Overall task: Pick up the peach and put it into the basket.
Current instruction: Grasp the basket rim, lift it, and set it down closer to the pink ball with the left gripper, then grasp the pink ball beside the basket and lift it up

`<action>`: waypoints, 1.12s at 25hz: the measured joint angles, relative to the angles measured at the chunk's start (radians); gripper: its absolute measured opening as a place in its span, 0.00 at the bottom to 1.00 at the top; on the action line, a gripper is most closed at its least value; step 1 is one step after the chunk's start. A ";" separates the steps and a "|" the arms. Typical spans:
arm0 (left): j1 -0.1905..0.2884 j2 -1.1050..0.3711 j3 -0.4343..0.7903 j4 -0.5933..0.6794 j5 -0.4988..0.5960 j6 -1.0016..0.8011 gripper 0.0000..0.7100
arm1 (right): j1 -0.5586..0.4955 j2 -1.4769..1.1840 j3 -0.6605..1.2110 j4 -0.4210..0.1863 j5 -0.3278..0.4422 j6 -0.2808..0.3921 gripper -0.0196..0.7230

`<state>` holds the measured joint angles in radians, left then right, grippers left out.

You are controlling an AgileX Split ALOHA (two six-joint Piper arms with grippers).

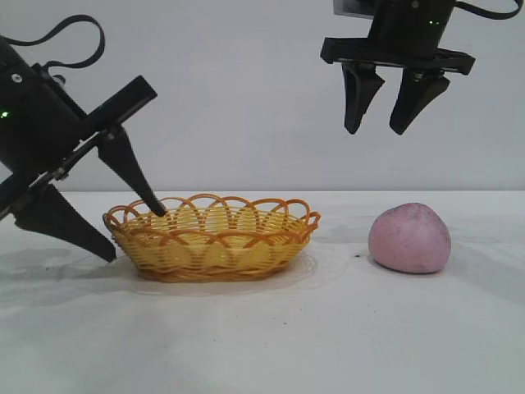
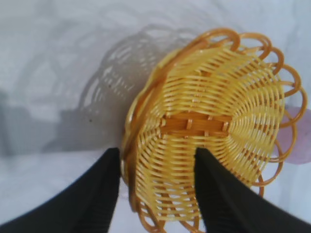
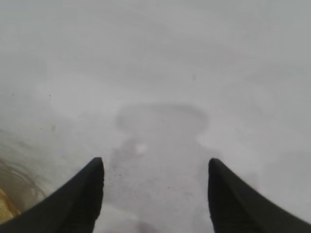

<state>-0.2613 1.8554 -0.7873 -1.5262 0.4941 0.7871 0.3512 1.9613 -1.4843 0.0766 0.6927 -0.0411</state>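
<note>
Basket [image 1: 212,238] sits closest, left gripper [image 1: 138,234] fingers spread astride its near rim, gripping nothing; peach [image 1: 409,238] on table [image 1: 262,336] well right of basket, almost under right gripper [image 1: 389,127], open, empty, clearly nearer arm

Pink-mauve peach [image 1: 409,238] sits on the table, well apart from the empty yellow basket [image 1: 212,242].

Open table [image 1: 328,328] between basket [image 1: 213,242] (left) and peach [image 1: 409,238]

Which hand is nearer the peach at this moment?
Right. The right hand hangs open above the peach, slightly to its left; the left hand straddles the left end of the basket.
</note>
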 joint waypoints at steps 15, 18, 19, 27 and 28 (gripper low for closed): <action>0.060 -0.049 0.000 0.135 0.043 -0.079 0.53 | 0.000 0.000 0.000 0.000 0.000 0.000 0.57; 0.139 -0.119 0.000 0.152 0.066 -0.045 0.53 | 0.000 0.000 0.000 0.000 0.000 0.000 0.57; 0.168 -0.145 0.000 0.157 0.076 -0.023 0.53 | 0.000 0.000 0.000 0.001 0.000 0.000 0.57; 0.211 -0.211 0.000 0.664 -0.017 -0.148 0.53 | 0.000 0.000 0.000 0.004 0.000 0.000 0.57; 0.211 -0.211 0.000 0.785 -0.033 -0.231 0.53 | 0.000 0.000 0.000 0.006 0.000 0.000 0.57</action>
<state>-0.0499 1.6447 -0.7873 -0.7415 0.4606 0.5565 0.3512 1.9613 -1.4843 0.0829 0.6927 -0.0411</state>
